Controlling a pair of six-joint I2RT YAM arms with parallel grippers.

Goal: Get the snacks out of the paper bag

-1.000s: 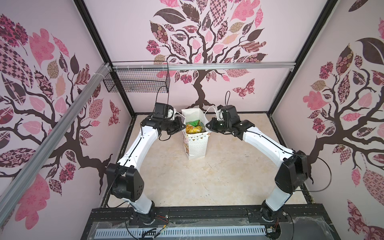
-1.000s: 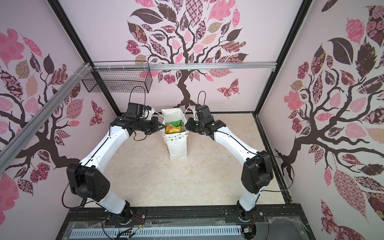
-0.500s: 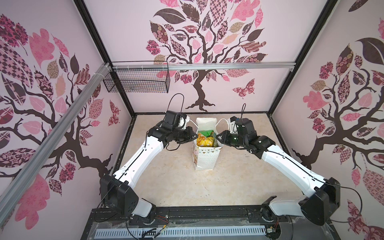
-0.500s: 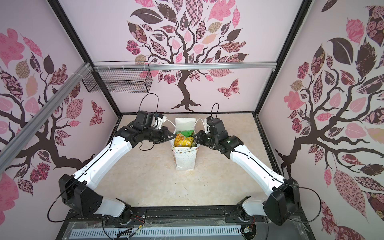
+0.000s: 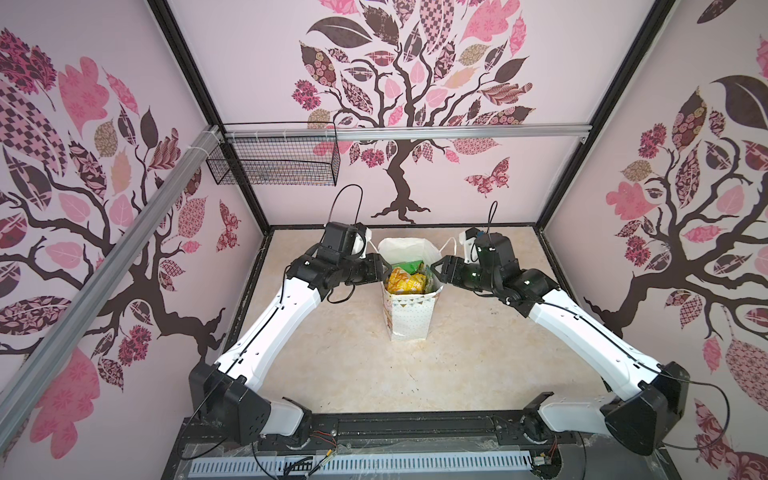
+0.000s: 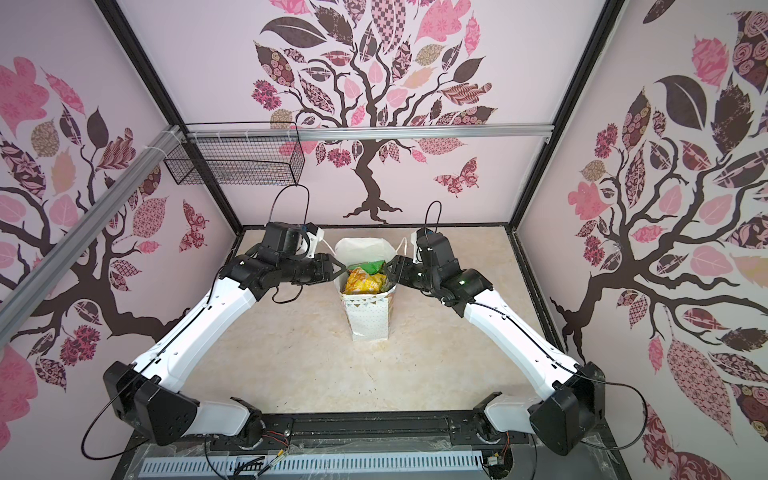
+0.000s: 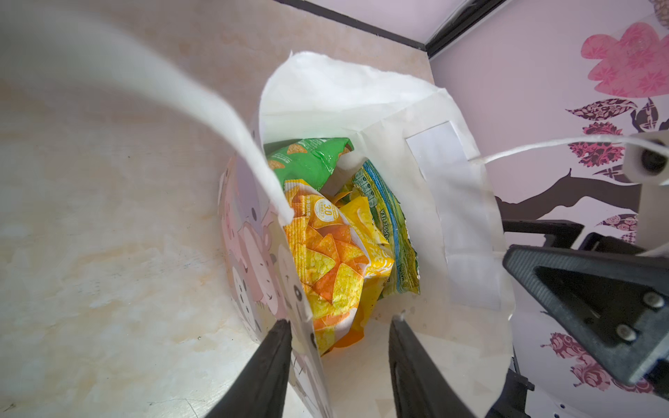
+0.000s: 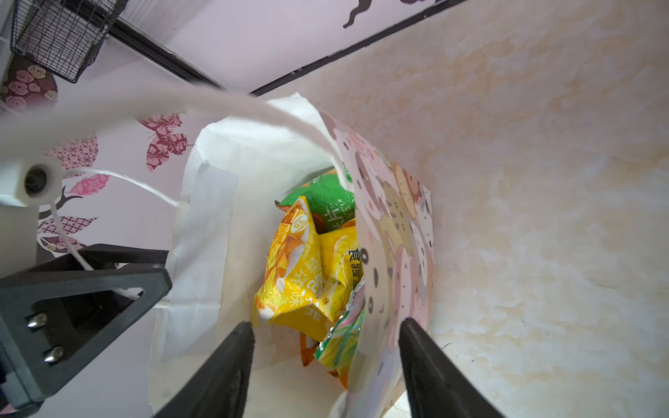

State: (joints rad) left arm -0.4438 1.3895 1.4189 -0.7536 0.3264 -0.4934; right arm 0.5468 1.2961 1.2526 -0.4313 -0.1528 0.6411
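Note:
The white paper bag [image 5: 409,318] [image 6: 370,318] stands upright on the floor between both arms, mouth wide. The snacks [image 5: 405,280] [image 6: 363,280] fill it: an orange-yellow packet [image 7: 325,260], a green packet [image 7: 311,159], a teal-edged one [image 7: 383,224]. My left gripper [image 7: 340,321] [image 5: 384,270] is open and straddles the rim, one finger outside the printed wall, one inside. My right gripper [image 8: 326,322] [image 5: 434,270] is open at the opposite rim and straddles the wall in the same way. The white cord handles [image 7: 543,146] [image 8: 108,173] stretch towards the wrists.
A black wire basket [image 5: 274,164] [image 6: 232,162] hangs on the back wall at the left, under an aluminium rail [image 5: 457,132]. Patterned walls close in the beige floor [image 5: 353,365] on three sides.
Both arms have brought the bag forward from the back wall and slightly to the right. Both grippers, shut a second ago, now stand open at the rim.

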